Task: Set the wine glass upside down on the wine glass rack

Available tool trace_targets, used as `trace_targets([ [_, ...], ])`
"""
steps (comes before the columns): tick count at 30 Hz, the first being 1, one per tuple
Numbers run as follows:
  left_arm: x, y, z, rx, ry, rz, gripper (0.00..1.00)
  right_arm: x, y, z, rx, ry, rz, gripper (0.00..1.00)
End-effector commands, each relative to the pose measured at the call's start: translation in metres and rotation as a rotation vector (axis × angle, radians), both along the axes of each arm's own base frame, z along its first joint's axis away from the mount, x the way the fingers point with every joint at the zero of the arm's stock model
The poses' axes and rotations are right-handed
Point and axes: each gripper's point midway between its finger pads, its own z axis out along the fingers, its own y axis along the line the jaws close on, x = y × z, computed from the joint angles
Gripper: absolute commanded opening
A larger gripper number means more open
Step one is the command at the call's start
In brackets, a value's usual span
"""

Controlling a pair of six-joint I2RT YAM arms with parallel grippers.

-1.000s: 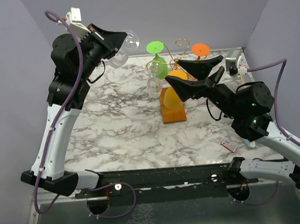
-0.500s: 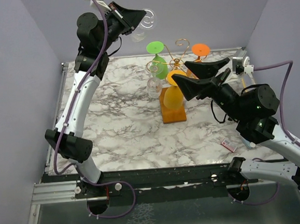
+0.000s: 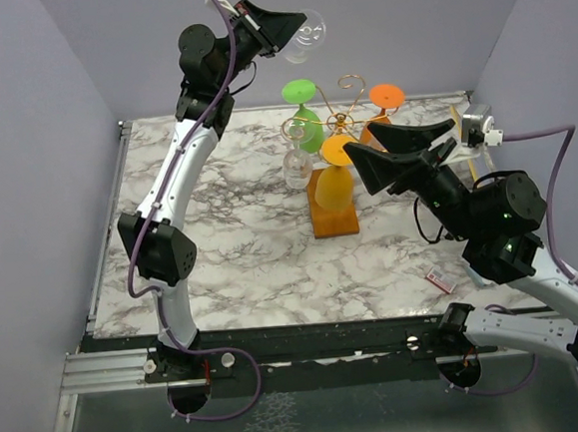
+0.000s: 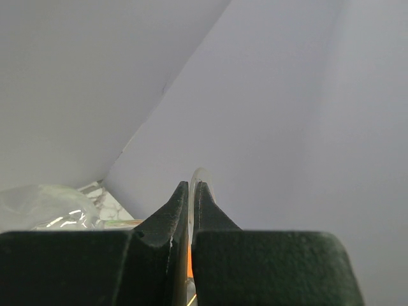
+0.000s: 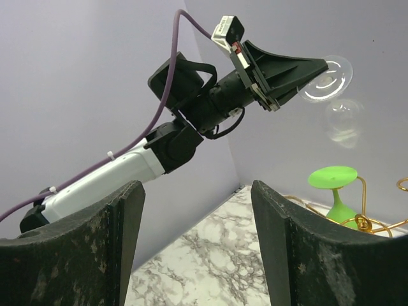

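Note:
High against the back wall, my left gripper (image 3: 294,20) is shut on the foot of a clear wine glass (image 3: 309,34). In the right wrist view the left gripper (image 5: 305,69) pinches the glass's round foot (image 5: 331,78), and its bowl (image 5: 345,118) hangs below. The left wrist view shows the foot's rim (image 4: 199,176) between the shut fingers (image 4: 173,210). The wine glass rack (image 3: 342,100) is gold wire on a wooden base (image 3: 333,219), below and right of the glass. My right gripper (image 3: 358,137) stands open beside the rack, holding nothing (image 5: 197,191).
The rack carries a green glass (image 3: 303,103), an orange glass (image 3: 387,95), a yellow-orange glass (image 3: 336,177) and a clear glass (image 3: 298,161), all upside down. A small red and white item (image 3: 438,279) lies on the marble table (image 3: 241,240) near my right arm.
My left arm has swung right along the back wall, carrying the clear glass from the far left to above the rack's left side. The right gripper has shifted slightly.

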Motion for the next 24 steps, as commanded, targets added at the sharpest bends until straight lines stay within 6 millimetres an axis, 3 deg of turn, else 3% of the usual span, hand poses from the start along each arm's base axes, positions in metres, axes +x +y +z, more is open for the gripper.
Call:
trace_targets([
  [1, -0.019, -0.013, 0.029, -0.054, -0.118, -0.088, 0.0, 0.0, -0.002, -0.009, 0.0, 0.041, -0.006, 0.72],
  [17, -0.004, -0.054, -0.021, -0.078, 0.025, -0.227, 0.0, -0.004, -0.011, -0.014, 0.025, 0.069, -0.003, 0.72],
  [24, 0.006, -0.056, -0.049, -0.094, 0.134, -0.188, 0.0, -0.006, -0.014, -0.014, 0.031, 0.071, -0.006, 0.72],
])
